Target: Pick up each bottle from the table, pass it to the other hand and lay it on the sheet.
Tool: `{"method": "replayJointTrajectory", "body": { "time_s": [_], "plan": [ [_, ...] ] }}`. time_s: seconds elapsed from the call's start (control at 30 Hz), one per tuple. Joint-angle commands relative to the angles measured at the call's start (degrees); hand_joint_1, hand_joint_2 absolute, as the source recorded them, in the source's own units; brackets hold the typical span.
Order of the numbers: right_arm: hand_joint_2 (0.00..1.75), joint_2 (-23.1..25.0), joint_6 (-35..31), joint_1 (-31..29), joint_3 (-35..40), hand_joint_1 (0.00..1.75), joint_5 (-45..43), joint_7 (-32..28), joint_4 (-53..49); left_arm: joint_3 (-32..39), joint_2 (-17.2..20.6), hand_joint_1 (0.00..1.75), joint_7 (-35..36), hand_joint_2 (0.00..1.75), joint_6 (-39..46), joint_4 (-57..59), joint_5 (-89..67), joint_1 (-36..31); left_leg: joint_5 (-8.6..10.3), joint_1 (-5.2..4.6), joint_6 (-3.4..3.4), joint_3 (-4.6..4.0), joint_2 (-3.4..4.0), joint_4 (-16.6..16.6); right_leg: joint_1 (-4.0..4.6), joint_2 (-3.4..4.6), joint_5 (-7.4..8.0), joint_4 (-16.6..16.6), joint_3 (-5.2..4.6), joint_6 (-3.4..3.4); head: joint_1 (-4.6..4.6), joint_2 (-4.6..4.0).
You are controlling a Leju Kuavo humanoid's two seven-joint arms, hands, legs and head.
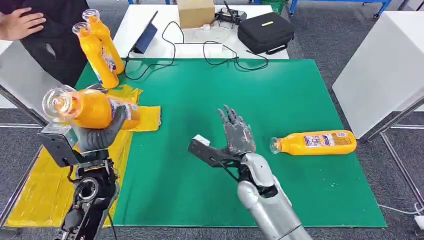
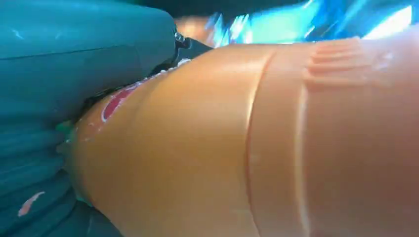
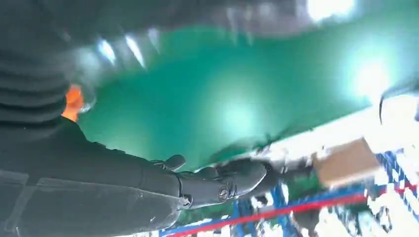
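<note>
My left hand point(image 1: 97, 134) grips an orange bottle point(image 1: 82, 107) above the yellow sheet point(image 1: 47, 185) at the table's left side, its clear cap to the left. The same bottle point(image 2: 257, 143) looms close in the left wrist view, with the hand point(image 2: 54, 89) wrapped behind it. Fingers spread and empty, my right hand point(image 1: 236, 132) hovers over the middle of the green mat point(image 1: 280, 95). Another orange bottle point(image 1: 315, 142) lies on its side on the mat, to the right of that hand. Two more orange bottles point(image 1: 100, 47) stand at the sheet's far end. In the right wrist view the right hand point(image 3: 148, 182) is open.
A person point(image 1: 30, 25) stands at the far left by the table. Behind the mat are a tablet point(image 1: 145, 37), a cardboard box point(image 1: 196, 12), a black case point(image 1: 265, 31) and black cables point(image 1: 210, 55). A white table point(image 1: 385, 65) stands to the right.
</note>
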Motion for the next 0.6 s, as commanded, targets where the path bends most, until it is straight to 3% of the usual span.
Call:
{"method": "replayJointTrajectory", "body": {
  "time_s": [0.03, 0.1, 0.23, 0.33, 0.47, 0.6],
  "plan": [
    [0.00, -5.39, 0.42, 7.43, -7.36, 0.00, -1.54, -2.24, -15.18, 3.73, 4.28, 1.75, 3.59, 1.75, 8.23, 8.18, -30.11, -1.13, -0.02, -0.07, 0.11, 0.29, -0.14, -0.11, -0.01, -0.28, -0.10, -0.08, 0.37, -0.15, -0.02, 0.00],
    [0.00, -6.80, 0.40, 10.36, -8.99, 0.00, -3.82, -3.41, -20.21, 4.50, 6.02, 1.75, 8.78, 1.75, 7.78, 10.15, -44.98, 1.14, -0.02, -0.05, 0.11, 0.30, -0.15, -0.12, 0.01, -0.29, -0.09, -0.11, 0.38, -0.16, 0.00, 0.00],
    [0.00, -7.89, 0.73, 12.36, -10.65, 0.00, -4.57, -4.46, -23.97, 4.74, 6.09, 1.75, 10.53, 1.75, 6.45, 12.02, -48.90, 2.84, -0.06, -0.10, 0.11, 0.35, -0.05, -0.15, -0.05, -0.18, -0.11, -0.11, 0.40, -0.14, 0.02, 0.00],
    [0.00, -9.32, -0.15, 14.87, -11.79, 0.00, -2.97, -5.13, -27.75, 3.19, 7.05, 1.75, 15.46, 1.75, 4.09, 15.28, -61.98, 4.00, -0.09, -0.08, 0.10, 0.33, 0.07, -0.10, -0.02, -0.08, -0.10, -0.07, 0.32, -0.18, 0.00, 0.00],
    [0.00, -9.70, 0.97, 17.09, -12.62, 0.00, -3.36, -5.39, -30.23, 2.16, 7.31, 1.75, 16.35, 1.75, 4.00, 18.92, -64.98, 3.83, -0.08, -0.10, 0.15, 0.61, -0.13, -0.26, -0.01, -0.36, -0.17, -0.25, 0.69, -0.25, -0.02, 0.00],
    [0.00, -9.72, -0.13, 20.70, -13.89, 0.00, -3.66, -6.66, -33.02, 0.18, 8.49, 1.75, 17.20, 1.75, 0.69, 28.01, -66.30, 1.44, -0.06, -0.09, 0.11, 0.41, -0.12, -0.18, -0.02, -0.29, -0.14, -0.16, 0.46, -0.19, 0.00, 0.00]
  ]
}}
